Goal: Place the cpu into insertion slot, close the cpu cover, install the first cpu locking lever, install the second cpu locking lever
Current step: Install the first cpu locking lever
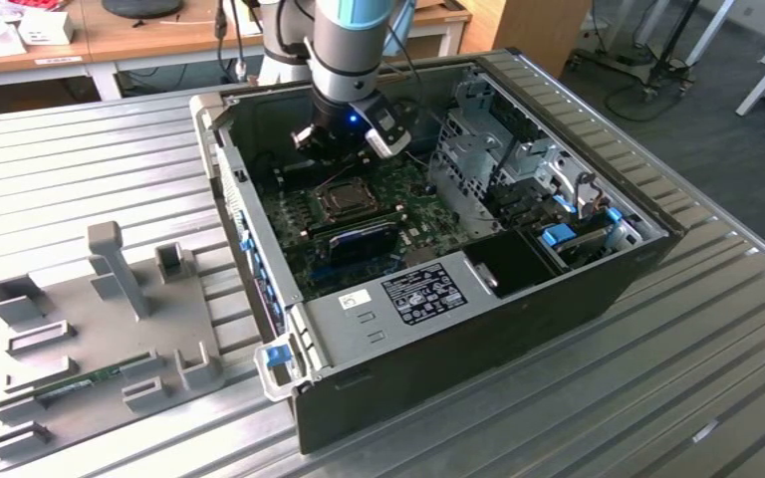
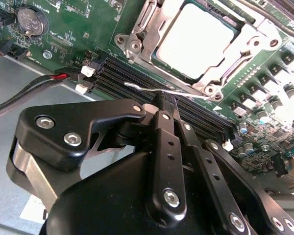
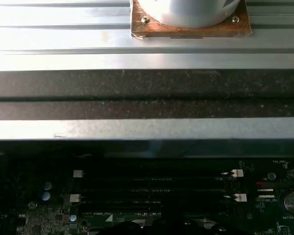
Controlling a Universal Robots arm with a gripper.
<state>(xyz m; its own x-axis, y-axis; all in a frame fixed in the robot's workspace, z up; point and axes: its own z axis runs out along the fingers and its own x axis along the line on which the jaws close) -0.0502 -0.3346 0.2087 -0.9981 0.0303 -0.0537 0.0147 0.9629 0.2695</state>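
Observation:
In the second wrist view the cpu lies flat in the insertion slot of the green motherboard. The silvery cpu cover is folded down around its grey top. A thin silvery locking lever juts out along the socket's edge, over the memory slots. My black gripper is shut, and its tips rest right against that lever wire. I cannot tell whether the wire is pinched between them. In the exterior view the gripper hangs inside the open computer case, just behind the socket.
Dark memory slots run beside the socket, also seen in the first wrist view under the case wall. Red and black cables and a coin battery lie nearby. A drive cage stands at the exterior view's right, a grey fixture at its left.

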